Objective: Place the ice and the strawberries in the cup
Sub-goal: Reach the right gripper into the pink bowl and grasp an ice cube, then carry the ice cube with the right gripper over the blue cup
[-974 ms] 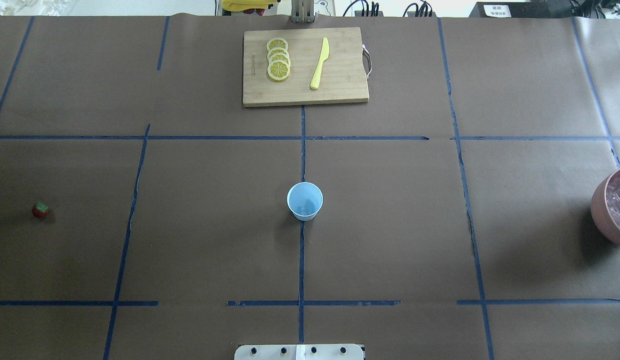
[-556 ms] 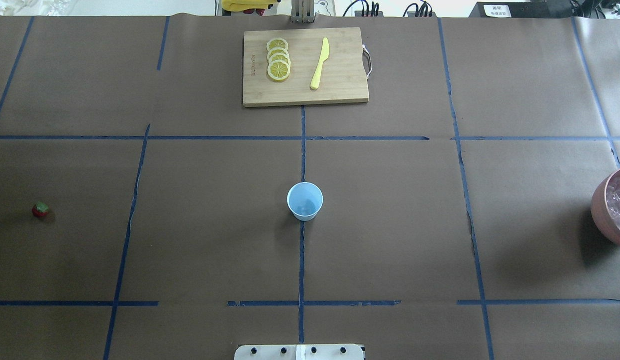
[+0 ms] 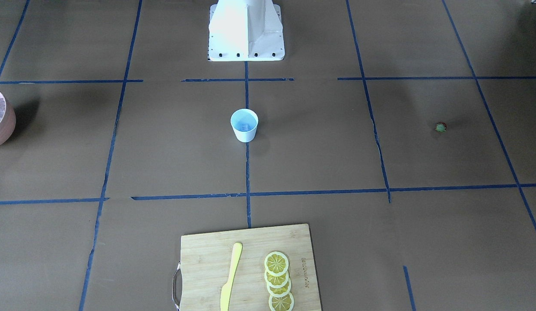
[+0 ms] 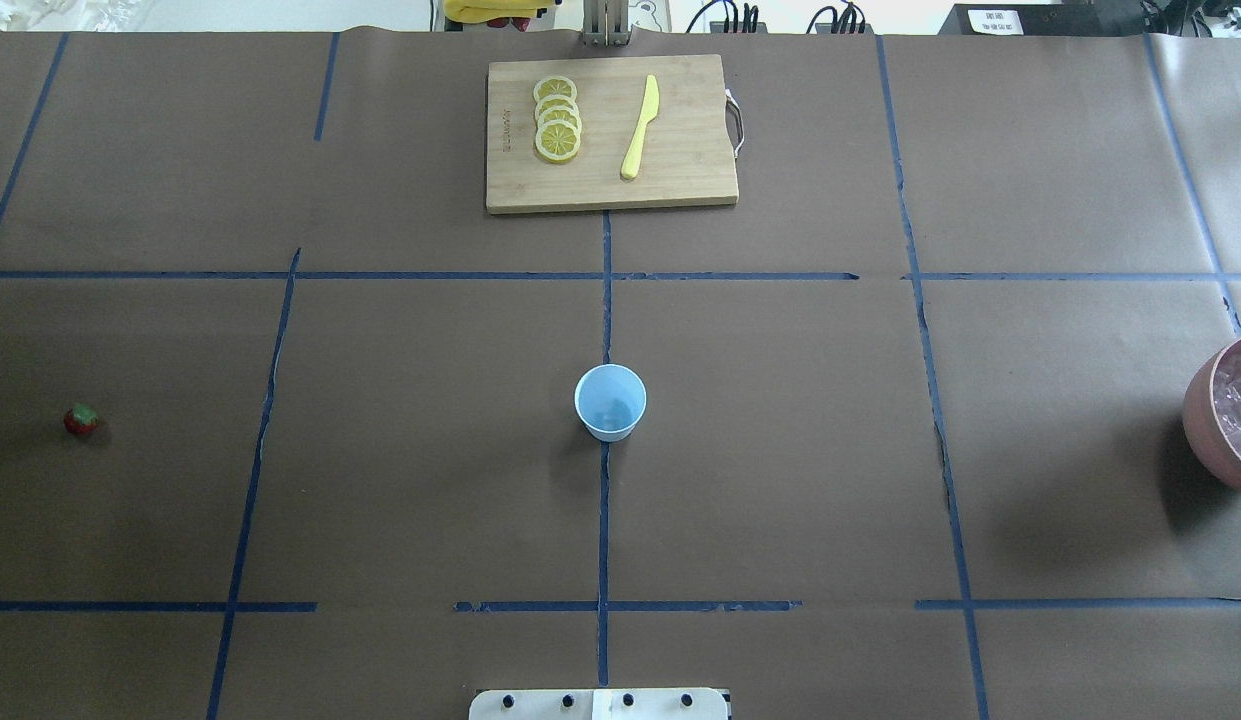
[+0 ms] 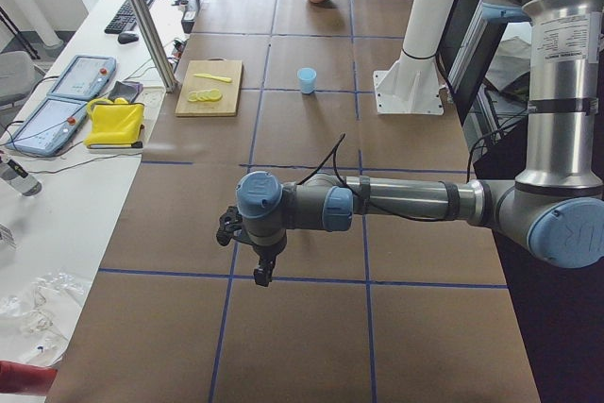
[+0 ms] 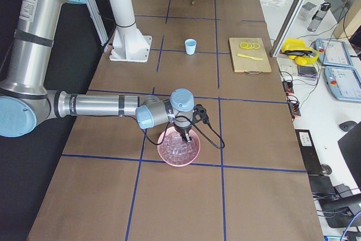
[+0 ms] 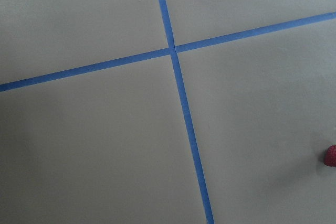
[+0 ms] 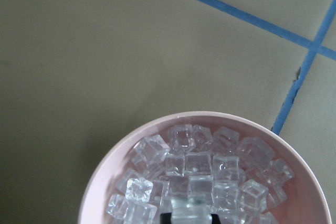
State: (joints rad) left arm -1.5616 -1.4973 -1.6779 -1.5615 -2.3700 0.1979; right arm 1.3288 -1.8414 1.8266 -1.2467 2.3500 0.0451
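Partway at best. Inside cup [image 3: 245,135], mid-table: seemingly 1 cube. Left to add: strawberry [image 4: 80,419], lying well apart on left side. Right gripper [image 6: 188,135] low over bowl [image 8: 105,167] of ice [image 8: 199,163]; left gripper [image 5: 262,276] near strawberry. Spread or pinching: cannot tell for either.

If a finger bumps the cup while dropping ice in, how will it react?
The cup looks small, thin-walled and nearly empty, so probably light: a bump would likely slide it across the smooth paper. It narrows toward its base, so a knock near the rim may tip it. Tipped, it would probably roll in an arc.
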